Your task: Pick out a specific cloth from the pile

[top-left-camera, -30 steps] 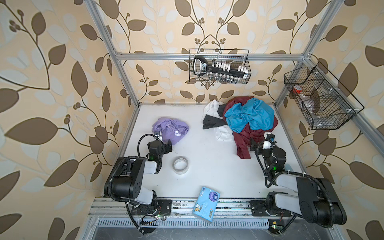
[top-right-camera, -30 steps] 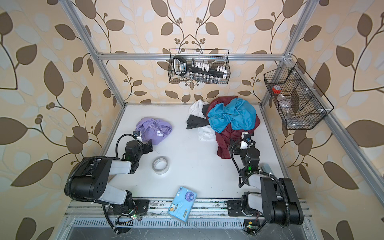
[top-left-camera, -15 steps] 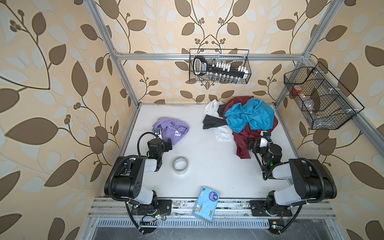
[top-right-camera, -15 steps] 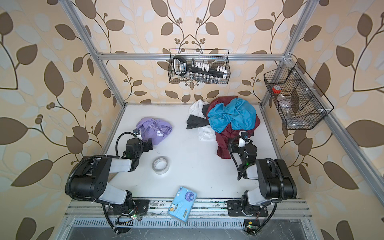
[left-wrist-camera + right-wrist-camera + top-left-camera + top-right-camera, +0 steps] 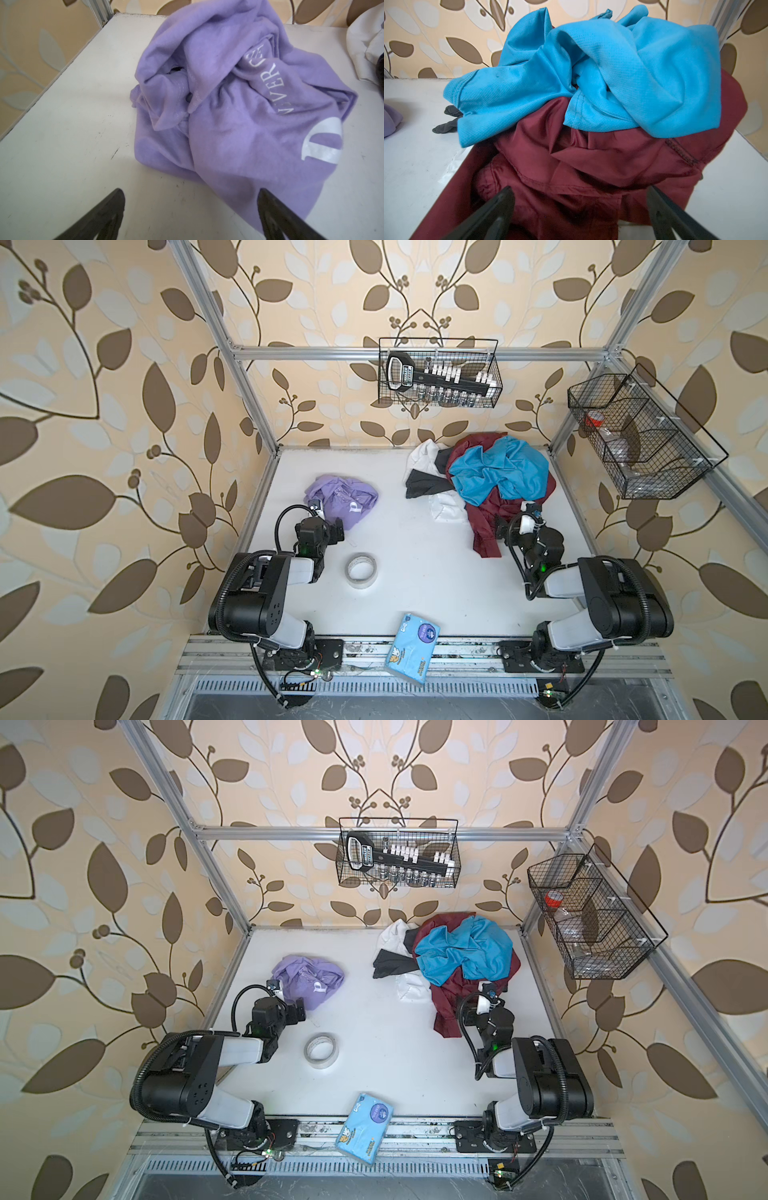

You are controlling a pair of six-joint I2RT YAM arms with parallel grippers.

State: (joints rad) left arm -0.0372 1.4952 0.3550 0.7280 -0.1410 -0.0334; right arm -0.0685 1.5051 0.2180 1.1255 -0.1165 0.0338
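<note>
Black fingers (image 5: 108,207) of the left gripper (image 5: 191,194): spread wide, holding nothing, set just beyond the tape roll (image 5: 361,570) and to its left, tips low at the near hem of the cloth (image 5: 239,124); contact cannot be told. The cloth: lavender, white lettering with a large P, crumpled on the table (image 5: 436,593) beyond the roll and left of it, well apart from the pile (image 5: 494,477). Right gripper (image 5: 580,190): fingers likewise spread, empty, poised over the pile's maroon near edge, well right of the roll. The pile: blue, maroon, white and dark grey garments, beyond the roll to the right. Step, by judgement: the separating looks done, since the cloth lies alone; the next move calls for both arms to draw clear, or, if a lift is wanted, for the left fingers to close on that hem. Other items: tissue pack (image 5: 411,649), nearer than the roll; back basket (image 5: 436,406) and side basket (image 5: 648,485), far beyond it. Obstruction: none before the cloth; the roll lies close by the left arm and might be nudged.
</note>
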